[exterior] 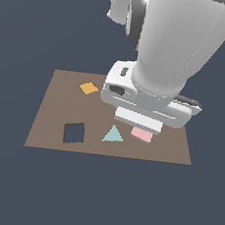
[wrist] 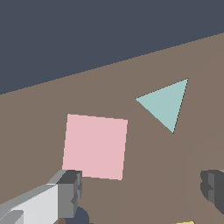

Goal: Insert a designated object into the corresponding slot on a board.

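Note:
The pale pink square tile [wrist: 95, 146] lies flat on the brown board [wrist: 183, 148]. In the exterior view a good part of its top [exterior: 141, 134] shows under my hand. My gripper [wrist: 142, 190] is open and empty, hovering just above the board. One finger [wrist: 70, 192] is near the tile's corner and the other finger [wrist: 213, 183] is far off to the side. In the exterior view the gripper [exterior: 139, 120] hides its own fingertips. The dark square slot [exterior: 74, 133] sits toward the exterior view's left of the board [exterior: 50, 107], apart from the tile.
A teal triangle [exterior: 113, 134] lies between slot and tile, and also shows in the wrist view [wrist: 166, 103]. An orange diamond [exterior: 89, 87] lies at the board's back left. The arm hides the board's back right; no heart cut-out shows. Dark floor surrounds the board.

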`<state>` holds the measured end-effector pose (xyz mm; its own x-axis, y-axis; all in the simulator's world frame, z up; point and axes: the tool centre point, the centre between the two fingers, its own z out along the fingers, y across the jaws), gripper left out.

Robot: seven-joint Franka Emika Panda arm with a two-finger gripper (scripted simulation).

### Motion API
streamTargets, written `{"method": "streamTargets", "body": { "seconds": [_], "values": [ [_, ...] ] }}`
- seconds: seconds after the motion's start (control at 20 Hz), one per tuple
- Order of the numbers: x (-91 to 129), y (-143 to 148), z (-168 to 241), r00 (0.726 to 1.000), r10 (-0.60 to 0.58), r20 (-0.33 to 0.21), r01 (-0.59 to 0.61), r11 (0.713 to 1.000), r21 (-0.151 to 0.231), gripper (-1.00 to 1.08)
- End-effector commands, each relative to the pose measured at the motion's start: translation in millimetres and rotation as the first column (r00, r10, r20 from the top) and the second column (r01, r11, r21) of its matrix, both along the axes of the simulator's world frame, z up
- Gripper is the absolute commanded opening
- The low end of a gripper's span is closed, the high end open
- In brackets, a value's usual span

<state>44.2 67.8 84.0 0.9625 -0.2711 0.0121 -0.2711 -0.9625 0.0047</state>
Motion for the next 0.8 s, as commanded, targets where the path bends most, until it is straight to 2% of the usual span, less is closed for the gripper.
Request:
{"method": "streamTargets", "body": {
  "seconds": [0.0,0.35,0.75],
  "values": [
    [6,11,-11,0.999,-0.033,-0.003,0.033,0.999,0.002,1.0],
    [18,29,-30,0.996,-0.086,-0.009,0.087,0.996,0.007,1.0],
    [21,32,-34,0.995,-0.095,-0.011,0.095,0.995,0.008,1.0]
  ]
}}
